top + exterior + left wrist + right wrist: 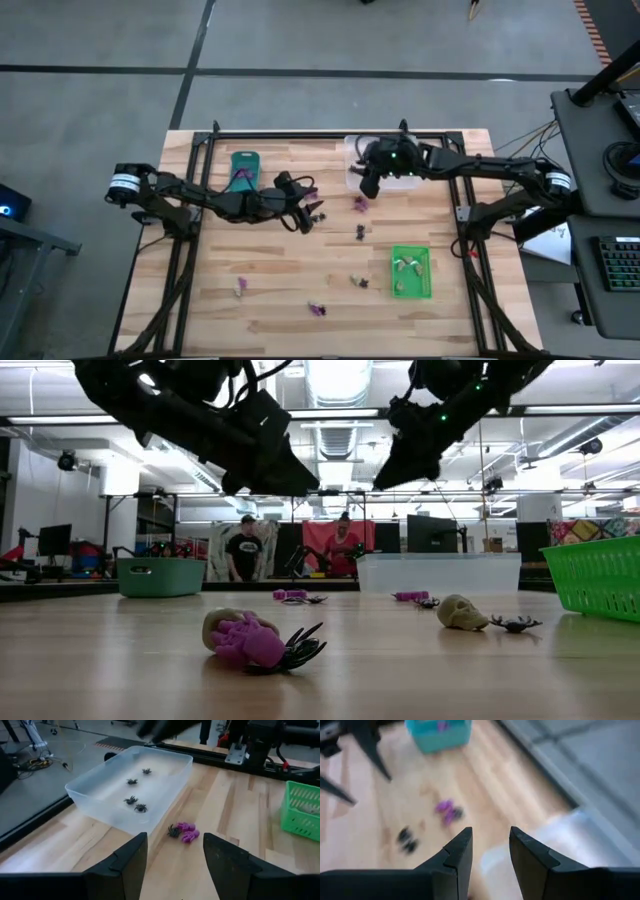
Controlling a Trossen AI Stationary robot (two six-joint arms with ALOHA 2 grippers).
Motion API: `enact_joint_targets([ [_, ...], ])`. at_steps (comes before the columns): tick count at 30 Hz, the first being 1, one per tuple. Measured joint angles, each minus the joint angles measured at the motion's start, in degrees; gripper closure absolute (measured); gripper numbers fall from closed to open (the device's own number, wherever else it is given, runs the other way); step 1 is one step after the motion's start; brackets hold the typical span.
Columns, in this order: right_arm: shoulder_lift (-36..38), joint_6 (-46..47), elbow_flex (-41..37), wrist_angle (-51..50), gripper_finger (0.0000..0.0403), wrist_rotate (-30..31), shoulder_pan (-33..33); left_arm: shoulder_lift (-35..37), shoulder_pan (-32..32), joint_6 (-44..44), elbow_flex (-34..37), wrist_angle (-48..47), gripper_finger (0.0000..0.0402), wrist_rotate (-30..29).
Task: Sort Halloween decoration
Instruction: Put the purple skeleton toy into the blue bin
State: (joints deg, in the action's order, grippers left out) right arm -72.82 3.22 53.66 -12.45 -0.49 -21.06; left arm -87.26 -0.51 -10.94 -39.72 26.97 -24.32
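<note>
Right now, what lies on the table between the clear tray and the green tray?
In the high view, a purple trinket and a black trinket lie between the clear tray and the green tray; otherwise bare wood.

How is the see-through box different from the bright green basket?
The clear tray has smooth solid walls, while the green basket has walls full of holes. The clear tray holds black spiders; the green basket holds pale pieces. The clear tray sits at the table's far edge, the green basket nearer the front. Both are rectangular and rest on the wooden table.
</note>
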Motion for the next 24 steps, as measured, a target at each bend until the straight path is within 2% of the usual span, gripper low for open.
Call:
enact_joint_targets([
  [3, -0.04, 5.49, 0.79, -4.81, 0.0284, 0.05, 1.6, 0.81, -0.29, -5.75, 0.0, -1.2, 0.0224, 0.19],
  [6, -0.02, 6.17, 1.38, -6.9, 0.0284, 0.11, 3.6, 2.8, -1.23, -7.35, -0.02, -6.07, 0.0224, 2.36],
  [11, -0.04, 1.35, 1.45, -5.74, 0.0284, 0.11, 5.32, 5.69, -1.64, -7.39, -0.02, -15.55, 0.0224, 2.51],
  [16, -0.04, -4.98, 1.45, -3.92, 0.0284, 0.07, 6.17, 6.99, -1.8, -4.09, -0.02, -21.16, 0.0224, 4.35],
  [20, -0.07, -2.59, 2.21, 0.78, 0.0284, 0.11, 7.37, 9.02, -1.87, -4.44, 0.0, -26.34, 0.0224, 3.86],
  [24, -0.15, -3.63, 4.39, 1.22, 0.0284, 0.89, 8.47, 11.85, -2.71, -4.56, 0.0, -32.18, 0.0224, 3.85],
])
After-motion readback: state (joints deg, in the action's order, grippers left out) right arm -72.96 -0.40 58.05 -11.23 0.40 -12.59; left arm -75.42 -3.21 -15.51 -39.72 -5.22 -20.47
